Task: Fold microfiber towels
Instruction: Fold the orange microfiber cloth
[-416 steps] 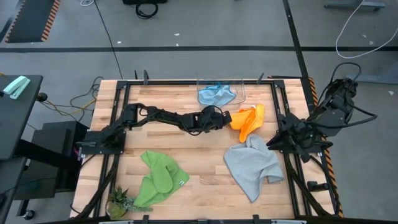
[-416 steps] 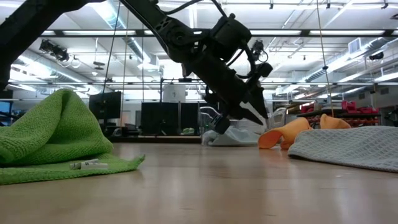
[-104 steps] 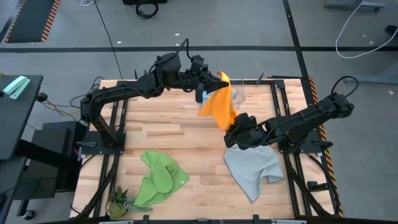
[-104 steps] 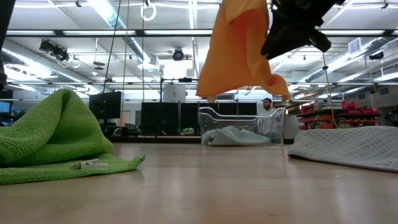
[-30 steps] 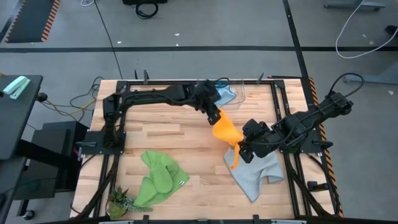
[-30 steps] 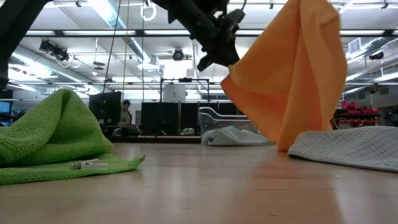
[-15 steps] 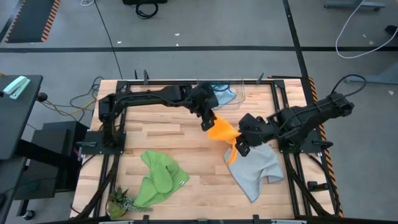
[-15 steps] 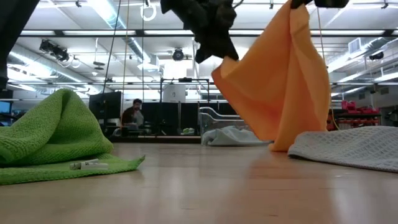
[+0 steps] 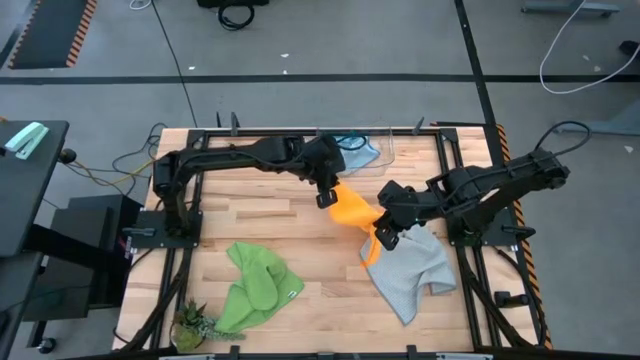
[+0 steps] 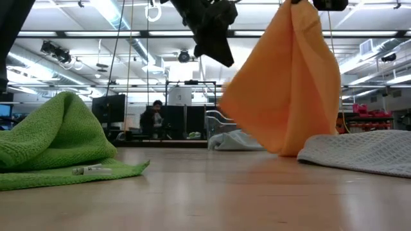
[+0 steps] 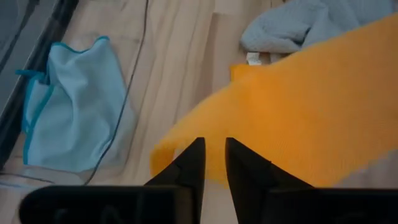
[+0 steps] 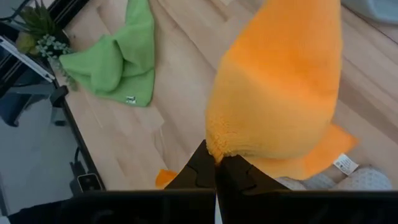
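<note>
1. High view: a clear bin [image 9: 385,143] at the table's [image 9: 270,215] far edge holds the light blue towel [image 9: 352,155].
2. The right pincer [image 9: 388,222], clenched on the yellow-orange towel [image 9: 352,209], hangs it mid-table.
3. The left pincer [image 9: 325,198] is slightly parted just beside it, gripping nothing.
4. The green towel [image 9: 255,288] and grey towel [image 9: 410,264] lie nearer.
5. A person [image 10: 153,120] sits in the room behind.

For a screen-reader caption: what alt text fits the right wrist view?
The right gripper, shut, pinches an orange towel that hangs above the wooden table. A crumpled green towel lies farther off, near a small plant at the table's edge.
</note>
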{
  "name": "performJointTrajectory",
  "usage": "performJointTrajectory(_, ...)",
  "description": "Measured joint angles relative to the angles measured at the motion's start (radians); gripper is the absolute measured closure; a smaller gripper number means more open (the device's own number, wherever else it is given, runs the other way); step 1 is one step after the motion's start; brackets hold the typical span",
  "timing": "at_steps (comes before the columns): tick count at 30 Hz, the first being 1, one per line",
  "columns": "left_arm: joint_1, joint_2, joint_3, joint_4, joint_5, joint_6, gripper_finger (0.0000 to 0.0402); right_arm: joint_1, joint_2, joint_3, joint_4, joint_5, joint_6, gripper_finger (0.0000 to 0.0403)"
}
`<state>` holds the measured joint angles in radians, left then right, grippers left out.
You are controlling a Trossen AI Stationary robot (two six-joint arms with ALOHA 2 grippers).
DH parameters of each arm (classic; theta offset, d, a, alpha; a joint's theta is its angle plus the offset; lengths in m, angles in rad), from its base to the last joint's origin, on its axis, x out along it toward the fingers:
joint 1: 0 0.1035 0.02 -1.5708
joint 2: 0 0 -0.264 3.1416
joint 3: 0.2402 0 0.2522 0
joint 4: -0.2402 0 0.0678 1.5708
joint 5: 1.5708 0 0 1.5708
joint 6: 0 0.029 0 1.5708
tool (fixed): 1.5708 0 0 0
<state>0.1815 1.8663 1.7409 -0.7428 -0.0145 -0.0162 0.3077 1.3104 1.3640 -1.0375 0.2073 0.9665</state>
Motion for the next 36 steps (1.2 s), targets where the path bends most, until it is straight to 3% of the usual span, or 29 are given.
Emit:
performJointTrajectory(8,-0.005,-0.057,0.0,0.008,-0.004,-0.008,0.0314,-0.063,0.0,0.0,0.017,-0.031,-0.045,0.0403)
performJointTrajectory(13,-0.068,-0.08,0.001,-0.01,0.082,-0.068,0.0311,-0.108,0.0,0.0,0.032,-0.067,-0.103,0.0403)
performJointTrajectory(23,-0.211,-0.065,0.0,0.004,0.039,-0.112,0.0326,-0.197,-0.002,0.0,0.055,-0.089,-0.178,0.0403)
performJointTrajectory(36,-0.258,-0.032,0.0,-0.004,0.041,-0.189,0.03,-0.277,-0.003,0.0,0.111,-0.123,-0.227,0.0403)
